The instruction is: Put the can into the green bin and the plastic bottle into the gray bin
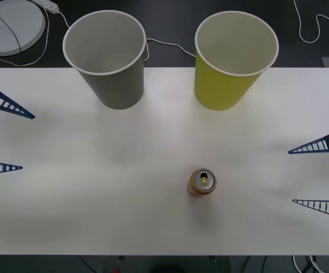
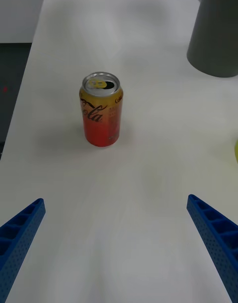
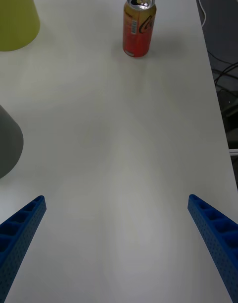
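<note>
Front view: white worktop with the gray bin back left and the green bin back right, both upright, mouths open, well apart from each other. The can stands upright nearer the front edge, right of centre, roughly in line with the green bin and well apart from both bins. Left gripper sits at the left edge, right gripper at the right edge. Both are wide open, holding nothing, touching nothing. The can is nearer the right gripper, with bare worktop between them. Behind the worktop: dark floor, a round white disc and loose white cables.

Right wrist view: right gripper fingers spread to both corners, nothing between them. The can stands ahead of the open fingers, a little off their centre line, not in contact. This view shows more clearly than the front one the red-orange body, gold band, script lettering, and the open mouth beside the pull tab. The gray bin's wall shows beyond the can; a sliver of the green bin sits at the edge.

Left wrist view: left gripper equally wide open and empty. The can is far across the worktop, barcode side facing. The green bin stands beside it, apart; the gray bin is nearer the gripper, off to one side.
</note>
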Controlling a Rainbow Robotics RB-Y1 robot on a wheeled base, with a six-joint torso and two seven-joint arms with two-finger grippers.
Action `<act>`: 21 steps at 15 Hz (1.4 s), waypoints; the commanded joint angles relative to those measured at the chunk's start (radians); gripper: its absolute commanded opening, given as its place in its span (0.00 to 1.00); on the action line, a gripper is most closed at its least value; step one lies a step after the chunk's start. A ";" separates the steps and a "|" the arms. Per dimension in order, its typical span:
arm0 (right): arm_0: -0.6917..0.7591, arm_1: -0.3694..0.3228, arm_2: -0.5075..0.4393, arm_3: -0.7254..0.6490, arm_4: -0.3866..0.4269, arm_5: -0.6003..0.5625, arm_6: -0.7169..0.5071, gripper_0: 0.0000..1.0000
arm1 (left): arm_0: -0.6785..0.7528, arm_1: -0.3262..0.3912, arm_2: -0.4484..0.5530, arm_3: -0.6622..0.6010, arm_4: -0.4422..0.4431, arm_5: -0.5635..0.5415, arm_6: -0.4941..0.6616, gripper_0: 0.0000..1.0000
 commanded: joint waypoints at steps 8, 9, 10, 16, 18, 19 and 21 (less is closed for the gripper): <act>-0.087 0.156 0.023 0.255 0.001 0.000 0.155 1.00 | 0.000 0.000 0.000 0.000 0.000 0.000 0.000 1.00; -0.097 0.170 0.025 0.283 0.001 0.000 0.202 1.00 | 0.000 0.000 0.000 0.000 0.000 0.000 0.000 1.00; -0.109 0.180 0.032 0.323 0.000 -0.004 0.235 1.00 | 0.000 0.000 0.000 0.000 0.000 0.000 0.000 1.00; -0.227 0.230 0.064 0.599 0.000 -0.077 0.396 1.00 | 0.000 0.000 0.000 0.000 0.000 0.000 0.000 1.00; -0.250 0.251 0.083 0.648 -0.002 -0.077 0.411 1.00 | 0.000 0.000 0.000 0.000 0.000 0.000 0.000 1.00; -0.252 0.259 0.094 0.649 -0.008 -0.073 0.412 1.00 | 0.000 0.000 0.000 0.000 0.000 0.000 0.000 1.00; -0.252 0.279 0.123 0.651 -0.029 -0.063 0.409 1.00 | 0.000 0.000 0.000 0.000 0.000 0.000 0.000 1.00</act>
